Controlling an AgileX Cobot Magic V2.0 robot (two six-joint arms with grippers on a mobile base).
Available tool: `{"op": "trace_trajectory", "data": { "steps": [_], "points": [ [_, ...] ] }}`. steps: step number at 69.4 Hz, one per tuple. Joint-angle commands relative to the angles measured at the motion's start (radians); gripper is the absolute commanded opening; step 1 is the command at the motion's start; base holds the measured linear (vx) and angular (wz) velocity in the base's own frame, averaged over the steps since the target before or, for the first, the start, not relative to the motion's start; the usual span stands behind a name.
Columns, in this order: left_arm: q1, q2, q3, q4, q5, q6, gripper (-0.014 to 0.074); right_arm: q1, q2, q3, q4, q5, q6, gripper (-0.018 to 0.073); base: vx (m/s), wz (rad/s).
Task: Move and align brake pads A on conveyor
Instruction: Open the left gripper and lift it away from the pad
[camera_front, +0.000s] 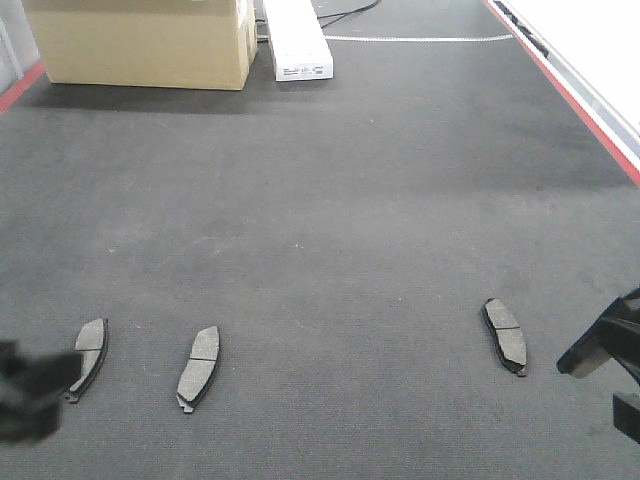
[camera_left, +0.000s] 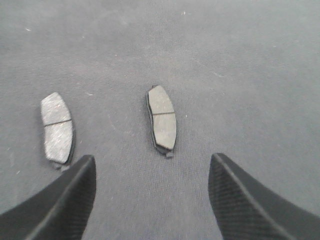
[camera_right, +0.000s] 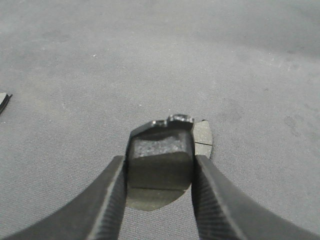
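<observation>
On the dark felt conveyor (camera_front: 330, 200), near edge, three brake pads lie flat in the front view. Far left pad (camera_front: 90, 352) sits just beside the blurred left pincer (camera_front: 30, 390); second pad (camera_front: 199, 366) lies near it to the right, both roughly lengthwise, tilted slightly. Left wrist view: left pincer (camera_left: 152, 200) spread wide, holding nothing, fingers (camera_left: 65, 200) low in frame, one pad (camera_left: 162, 122) ahead between them, another pad (camera_left: 57, 128) off to the left. Third pad (camera_front: 505, 335) lies well apart on the right, close to the right pincer (camera_front: 610, 360) at the frame edge. Right wrist view: right pincer (camera_right: 159, 165) pinching a fourth brake pad (camera_right: 160, 152) on edge between its fingers; another pad (camera_right: 204, 137) peeks out behind it on the belt. Cardboard box (camera_front: 145, 40) and white box (camera_front: 298, 40) stand at the far end; red stripe (camera_front: 570, 95) along the right edge.
</observation>
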Motion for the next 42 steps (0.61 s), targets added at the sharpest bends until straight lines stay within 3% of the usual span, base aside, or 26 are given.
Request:
{"op": "trace_trajectory", "data": {
  "steps": [1, 19, 42],
  "points": [
    [-0.006, -0.093, 0.020, 0.003, -0.042, 0.005, 0.0460, -0.001, 0.000, -0.028, -0.011, -0.088, -0.004, -0.0004, 0.00, 0.00],
    [-0.006, -0.274, 0.119, 0.004, -0.032, 0.027, 0.0460, -0.001, 0.000, -0.028, -0.011, -0.088, -0.004, -0.0004, 0.00, 0.00],
    [-0.006, -0.380, 0.124, 0.004, -0.013, 0.049, 0.0460, -0.001, 0.000, -0.028, -0.011, -0.088, -0.004, -0.0004, 0.00, 0.00]
  ]
}}
